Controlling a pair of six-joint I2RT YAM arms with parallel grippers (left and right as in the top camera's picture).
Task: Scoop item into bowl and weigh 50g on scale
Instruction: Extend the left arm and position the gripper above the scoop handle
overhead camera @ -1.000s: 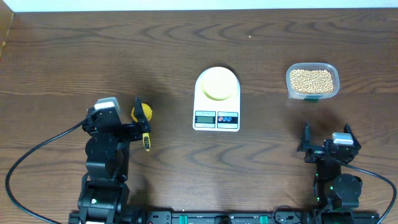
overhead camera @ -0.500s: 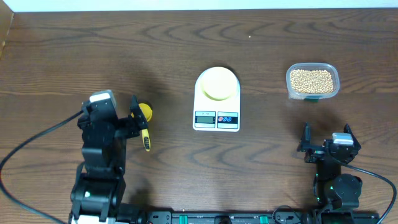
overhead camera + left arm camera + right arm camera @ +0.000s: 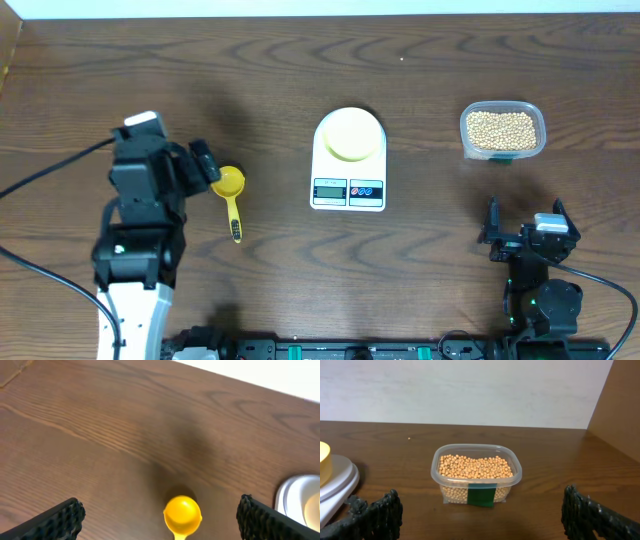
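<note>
The tan beans (image 3: 502, 127) fill a clear plastic tub (image 3: 503, 152) at the right; they also show in the right wrist view (image 3: 476, 467). The pale-yellow bowl (image 3: 352, 134) sits on the white scale (image 3: 348, 190) at the table's middle. A yellow long-handled scoop (image 3: 230, 191) lies on the table left of the scale, also in the left wrist view (image 3: 182, 514). My left gripper (image 3: 200, 163) is open and empty, just left of and above the scoop's cup; its fingers straddle the cup in the wrist view (image 3: 159, 521). My right gripper (image 3: 525, 225) is open and empty, in front of the tub.
The dark wooden table (image 3: 300, 70) stretches wide behind the scale. A white wall edge runs along the far side. Cables trail from both wrists at the front.
My left arm has swung left and away from me, uncovering the scoop, which now lies almost fully in view. The right arm has not moved.
</note>
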